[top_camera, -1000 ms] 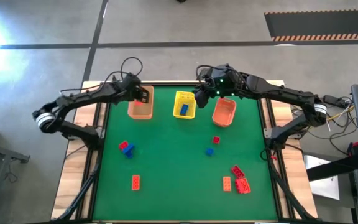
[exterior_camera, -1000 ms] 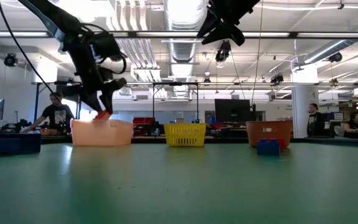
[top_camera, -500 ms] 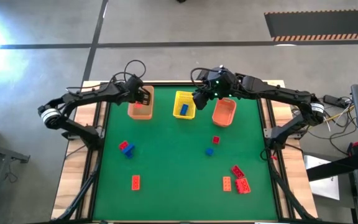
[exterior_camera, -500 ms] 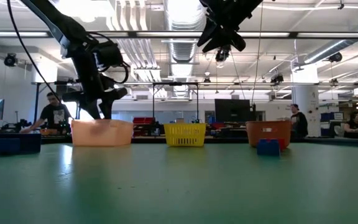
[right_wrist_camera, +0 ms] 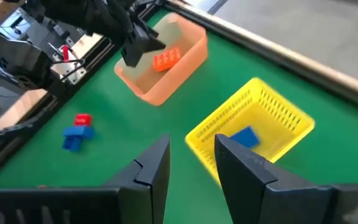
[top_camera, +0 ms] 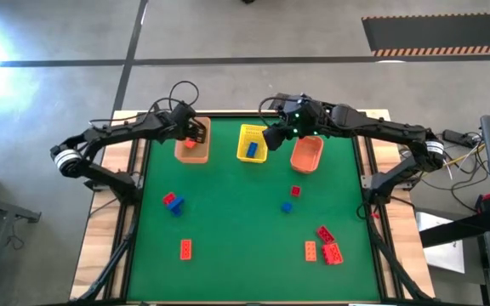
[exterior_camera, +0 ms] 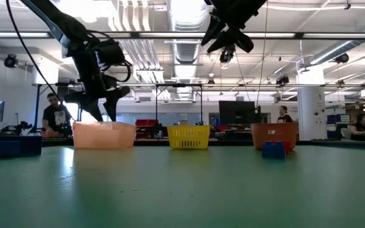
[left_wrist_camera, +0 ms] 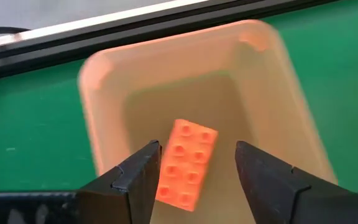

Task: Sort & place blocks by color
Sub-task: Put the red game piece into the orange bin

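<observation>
While left gripper (left_wrist_camera: pixel 194 180) hovers agape, orange block (left_wrist_camera: pixel 187 163) lies in basket (left_wrist_camera: pixel 104 124).

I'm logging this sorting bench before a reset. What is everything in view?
Baskets: three; pale orange basket, yellow basket, orange basket; far edge of the mat.
Binned blocks: two; orange block in the pale orange basket, blue block in the yellow basket.
Loose blocks: eight; red, blue, orange; on the green mat.
People: several, in the room behind.
Left pincer: open, over the pale orange basket.
Right pincer: open, near the yellow basket.
</observation>
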Controlling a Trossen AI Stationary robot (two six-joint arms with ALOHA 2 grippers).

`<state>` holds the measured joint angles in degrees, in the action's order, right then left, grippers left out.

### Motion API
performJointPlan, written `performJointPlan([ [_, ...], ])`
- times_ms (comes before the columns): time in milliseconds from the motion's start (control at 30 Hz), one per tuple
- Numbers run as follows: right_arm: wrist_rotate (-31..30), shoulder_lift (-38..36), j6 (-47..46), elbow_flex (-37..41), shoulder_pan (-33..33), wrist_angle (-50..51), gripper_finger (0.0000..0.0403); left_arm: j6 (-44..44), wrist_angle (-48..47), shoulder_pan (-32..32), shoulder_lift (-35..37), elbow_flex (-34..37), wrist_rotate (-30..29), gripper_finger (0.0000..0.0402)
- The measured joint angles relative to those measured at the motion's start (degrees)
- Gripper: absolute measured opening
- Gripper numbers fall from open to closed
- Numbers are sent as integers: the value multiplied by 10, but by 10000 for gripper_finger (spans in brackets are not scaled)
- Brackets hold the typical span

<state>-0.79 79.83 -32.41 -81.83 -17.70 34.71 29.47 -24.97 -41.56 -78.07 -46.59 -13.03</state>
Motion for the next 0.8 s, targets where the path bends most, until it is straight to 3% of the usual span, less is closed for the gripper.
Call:
performJointPlan([
  [167,54,-1,-91,-1,29,45,111,-1,1,9,50,-5,71,191],
  [600,68,1,-309,10,148,303,109,11,27,87,212,1,76,192],
  [800,67,2,-408,57,166,313,123,29,81,95,237,9,74,192],
])
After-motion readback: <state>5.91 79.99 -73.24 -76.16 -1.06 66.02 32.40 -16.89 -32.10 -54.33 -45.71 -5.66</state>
